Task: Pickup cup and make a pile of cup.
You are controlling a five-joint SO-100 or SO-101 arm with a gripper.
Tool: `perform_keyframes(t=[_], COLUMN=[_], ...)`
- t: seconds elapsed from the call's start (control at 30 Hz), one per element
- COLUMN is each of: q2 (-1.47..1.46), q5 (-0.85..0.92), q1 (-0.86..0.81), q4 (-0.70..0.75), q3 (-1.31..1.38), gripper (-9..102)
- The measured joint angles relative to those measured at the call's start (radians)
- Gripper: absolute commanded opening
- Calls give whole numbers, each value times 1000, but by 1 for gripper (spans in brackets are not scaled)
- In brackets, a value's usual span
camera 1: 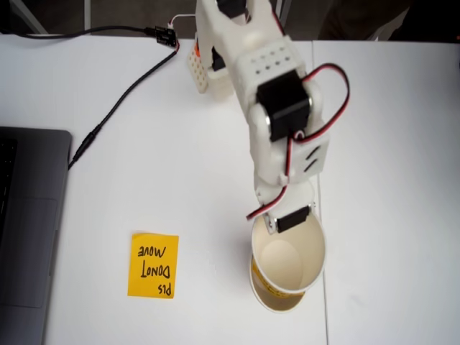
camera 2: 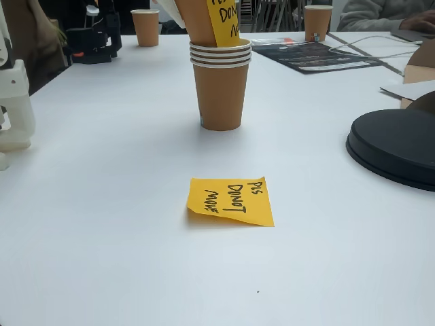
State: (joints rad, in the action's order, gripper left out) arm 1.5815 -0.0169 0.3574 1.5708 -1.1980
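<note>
In a fixed view from above, my gripper is shut on the near rim of a cup, white inside. That cup has its bottom inside another cup and a yellow printed label on its own wall. In a fixed view from the table's level, the held cup is brown outside with a yellow label. It leans left, with its bottom inside the top of a pile of cup showing stacked rims. My fingertips are hidden by the wrist motor.
An orange sticky note lies beside the cups. A laptop and a black cable are on the left. A black round lid, two more cups and a white arm part stand around.
</note>
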Motion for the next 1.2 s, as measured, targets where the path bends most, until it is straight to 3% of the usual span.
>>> perform_keyframes(t=[0.33, 0.87, 1.2], q2=[0, 3, 206], q5=[8, 6, 8], q1=[2, -57, -156], q4=[0, 58, 86], q3=[0, -12, -264], gripper=[27, 27, 27])
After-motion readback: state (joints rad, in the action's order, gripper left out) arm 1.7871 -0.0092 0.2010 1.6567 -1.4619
